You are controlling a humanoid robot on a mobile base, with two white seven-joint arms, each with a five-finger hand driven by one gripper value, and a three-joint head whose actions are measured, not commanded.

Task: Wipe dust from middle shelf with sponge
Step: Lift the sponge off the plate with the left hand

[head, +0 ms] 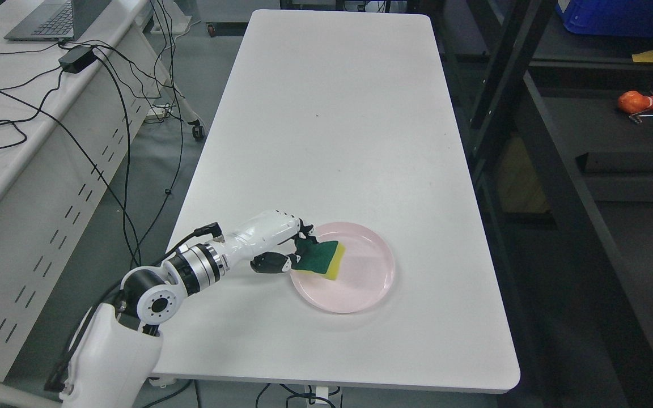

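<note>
Currently, the sponge (321, 259) is held by the left hand (287, 249) over the left part of the pink plate (360, 283), which rests on the white table (338, 113) toward its near edge. The fingers (304, 232) are seen curled onto the sponge's left end from above, with the thumb (270, 263) placed beneath; the grip is judged closed on the sponge, though whether the sponge is lifted clear of the plate cannot be determined. From the hand, the sponge lies toward 3 o'clock. Its long axis is aligned roughly from 9 to 3 o'clock, tilted slightly, with the free end pointing toward 3 o'clock. The green scouring face is turned upward and the yellow foam is exposed along the lower and right edges. The right arm is not visible, so the left hand is the only one positioned for the work. The dark shelf unit (553, 153) stands well apart, at about 2 o'clock from the hand, beyond the table's right edge. The next move is therefore judged to require a carry toward 2 o'clock, with the free end leading.
</note>
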